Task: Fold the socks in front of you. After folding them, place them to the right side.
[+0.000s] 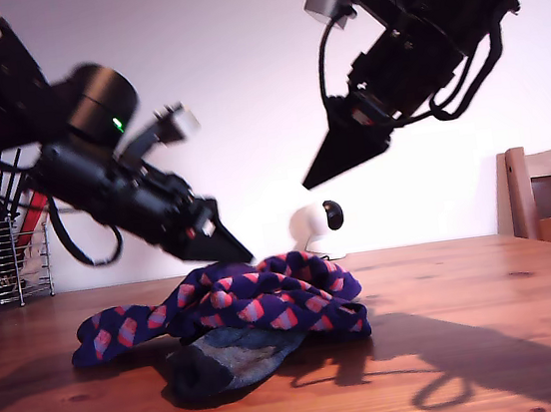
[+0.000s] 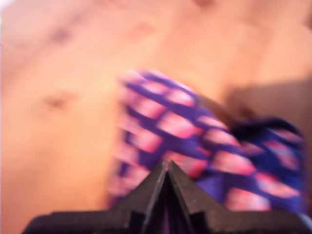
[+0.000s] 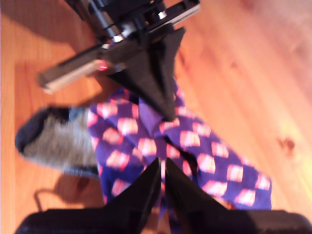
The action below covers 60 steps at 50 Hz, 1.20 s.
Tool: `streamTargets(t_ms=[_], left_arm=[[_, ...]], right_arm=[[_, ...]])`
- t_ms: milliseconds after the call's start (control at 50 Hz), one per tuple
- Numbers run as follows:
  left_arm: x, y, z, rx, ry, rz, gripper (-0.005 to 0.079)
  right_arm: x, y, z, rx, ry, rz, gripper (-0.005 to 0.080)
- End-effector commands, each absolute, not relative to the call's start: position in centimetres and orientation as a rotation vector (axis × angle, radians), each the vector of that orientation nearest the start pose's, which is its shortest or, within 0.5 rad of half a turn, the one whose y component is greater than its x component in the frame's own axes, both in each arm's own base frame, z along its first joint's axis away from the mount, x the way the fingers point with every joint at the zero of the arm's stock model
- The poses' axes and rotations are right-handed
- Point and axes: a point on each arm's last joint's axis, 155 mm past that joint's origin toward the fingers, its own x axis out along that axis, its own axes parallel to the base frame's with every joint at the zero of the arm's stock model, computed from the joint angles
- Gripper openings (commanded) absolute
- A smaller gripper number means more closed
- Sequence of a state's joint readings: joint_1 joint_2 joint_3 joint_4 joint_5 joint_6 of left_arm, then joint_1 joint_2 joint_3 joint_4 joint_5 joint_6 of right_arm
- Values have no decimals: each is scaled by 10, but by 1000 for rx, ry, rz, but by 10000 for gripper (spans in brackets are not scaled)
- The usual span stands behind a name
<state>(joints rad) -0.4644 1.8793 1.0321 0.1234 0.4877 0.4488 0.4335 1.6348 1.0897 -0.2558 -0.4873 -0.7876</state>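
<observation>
Exterior view set low, about level with the table (image 1: 493, 340), facing across it toward a pale wall (image 1: 236, 50), close enough for the checked socks (image 1: 257, 304) to fill the middle. First wrist view mounted just behind my first gripper (image 2: 166, 168), aimed along the jaws, very close to the fabric ahead of the tips, blurred. Second wrist view mounted behind my second gripper (image 3: 162, 165), aimed steeply down from higher up, taking in my first gripper beyond its tips. Shared by all three: checked socks and table. Grey sock (image 3: 53, 139) shared only by the exterior and second wrist views.
</observation>
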Motion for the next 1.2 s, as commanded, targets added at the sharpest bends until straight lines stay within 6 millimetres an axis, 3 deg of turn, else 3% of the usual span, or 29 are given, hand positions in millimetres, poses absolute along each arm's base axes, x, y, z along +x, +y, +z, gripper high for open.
streamTargets(t_ms=[0, 220, 460, 760, 1180], left_arm=[[381, -296, 48, 391, 567, -1085, -19], [350, -301, 27, 409, 694, -1131, -19], [329, -298, 6, 518, 773, -1130, -19], [281, -289, -33, 544, 942, -1186, -19], [220, -279, -50, 603, 1140, -1267, -19]], right_arm=[[361, 264, 129, -674, 428, 1149, -11], [357, 262, 125, -682, 446, 1160, -11], [352, 260, 119, -712, 459, 1181, -11], [346, 259, 114, -715, 490, 1190, -11], [347, 257, 113, -720, 499, 1182, -7]])
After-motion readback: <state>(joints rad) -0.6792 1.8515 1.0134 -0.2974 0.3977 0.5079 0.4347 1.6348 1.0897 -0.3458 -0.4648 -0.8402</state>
